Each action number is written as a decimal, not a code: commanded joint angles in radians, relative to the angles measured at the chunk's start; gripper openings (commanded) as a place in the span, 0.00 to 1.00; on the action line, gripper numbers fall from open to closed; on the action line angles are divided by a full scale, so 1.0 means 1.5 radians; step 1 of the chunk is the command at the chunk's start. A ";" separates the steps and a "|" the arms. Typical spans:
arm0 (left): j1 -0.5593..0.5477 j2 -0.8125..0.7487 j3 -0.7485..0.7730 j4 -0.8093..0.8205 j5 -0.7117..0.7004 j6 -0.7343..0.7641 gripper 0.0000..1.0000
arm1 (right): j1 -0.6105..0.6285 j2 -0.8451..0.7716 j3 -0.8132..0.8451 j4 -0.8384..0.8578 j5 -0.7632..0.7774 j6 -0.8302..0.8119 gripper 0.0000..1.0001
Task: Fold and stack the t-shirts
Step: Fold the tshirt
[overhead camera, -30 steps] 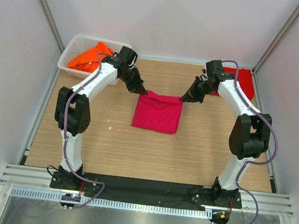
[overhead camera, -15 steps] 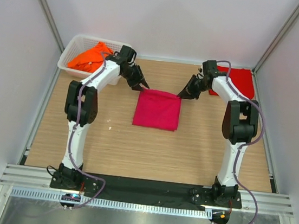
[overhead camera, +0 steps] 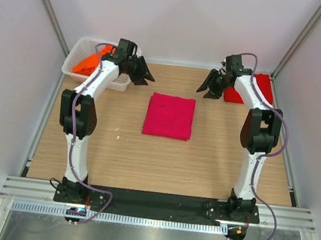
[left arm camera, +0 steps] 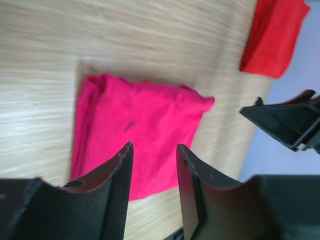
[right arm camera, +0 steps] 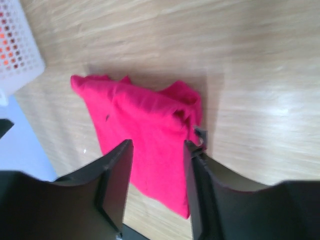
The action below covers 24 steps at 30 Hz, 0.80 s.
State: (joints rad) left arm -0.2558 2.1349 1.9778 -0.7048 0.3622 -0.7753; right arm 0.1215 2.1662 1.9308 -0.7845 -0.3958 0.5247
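Observation:
A magenta-pink t-shirt [overhead camera: 170,116] lies folded in a flat rectangle at the table's middle; it shows in the left wrist view [left arm camera: 135,140] and the right wrist view [right arm camera: 145,130]. A red t-shirt [overhead camera: 257,88] lies folded at the back right, also in the left wrist view [left arm camera: 274,35]. An orange t-shirt [overhead camera: 91,62] lies crumpled in the white basket [overhead camera: 78,48] at the back left. My left gripper [overhead camera: 141,76] is open and empty, raised beyond the pink shirt's far left corner. My right gripper [overhead camera: 210,90] is open and empty, raised beyond its far right corner.
The white lattice basket stands at the back left corner, and its side shows in the right wrist view [right arm camera: 17,47]. Grey walls close in the wooden table [overhead camera: 161,161] on three sides. The arm bases stand at the near edge.
Both grippers have let go of the pink shirt's far corners, opened and lifted back and outward. The pink shirt now lies flat on the table.

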 commanded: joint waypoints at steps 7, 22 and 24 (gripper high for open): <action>-0.048 0.006 -0.133 0.245 0.165 -0.090 0.30 | 0.026 -0.076 -0.223 0.266 -0.174 0.080 0.09; -0.022 0.132 -0.121 0.337 0.130 -0.076 0.28 | -0.001 0.070 -0.274 0.593 -0.215 0.224 0.01; -0.015 0.145 -0.113 0.335 0.125 -0.071 0.28 | -0.007 0.083 -0.270 0.606 -0.221 0.235 0.01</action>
State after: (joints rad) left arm -0.2989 2.3241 1.7771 -0.2474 0.5575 -0.8886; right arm 0.1299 2.2742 1.5200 -0.0151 -0.7059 0.8230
